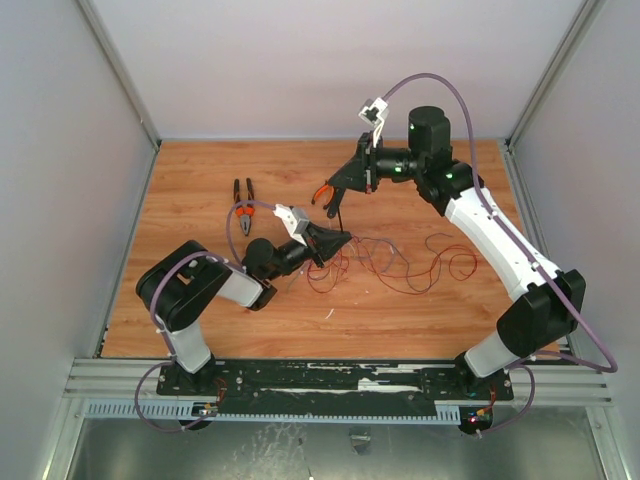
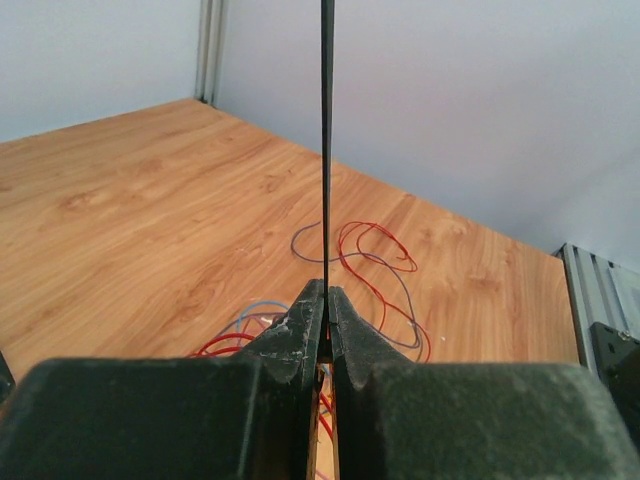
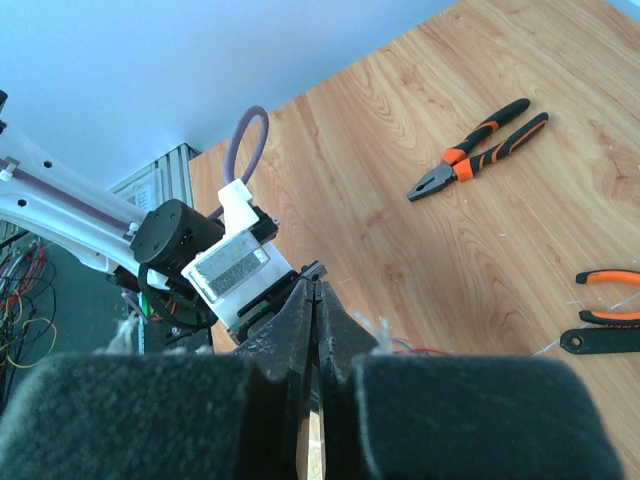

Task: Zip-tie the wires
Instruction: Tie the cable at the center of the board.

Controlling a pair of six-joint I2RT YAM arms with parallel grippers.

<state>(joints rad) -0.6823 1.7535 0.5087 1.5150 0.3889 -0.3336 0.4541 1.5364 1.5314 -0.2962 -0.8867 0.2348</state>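
Observation:
The zip tie is a thin black strip held taut between my two grippers above the table's middle. My left gripper is shut on its lower end; in the left wrist view the zip tie rises straight up from the left gripper's closed jaws. My right gripper is shut on its upper end, and in the right wrist view the right gripper points down at the left arm's wrist. The wires, red, orange and dark loops, lie on the table under and right of the left gripper, and also show in the left wrist view.
Black-and-orange pliers lie at the left back of the wooden table, also in the right wrist view. A second orange-handled tool lies by the right gripper, also in the right wrist view. White walls enclose three sides.

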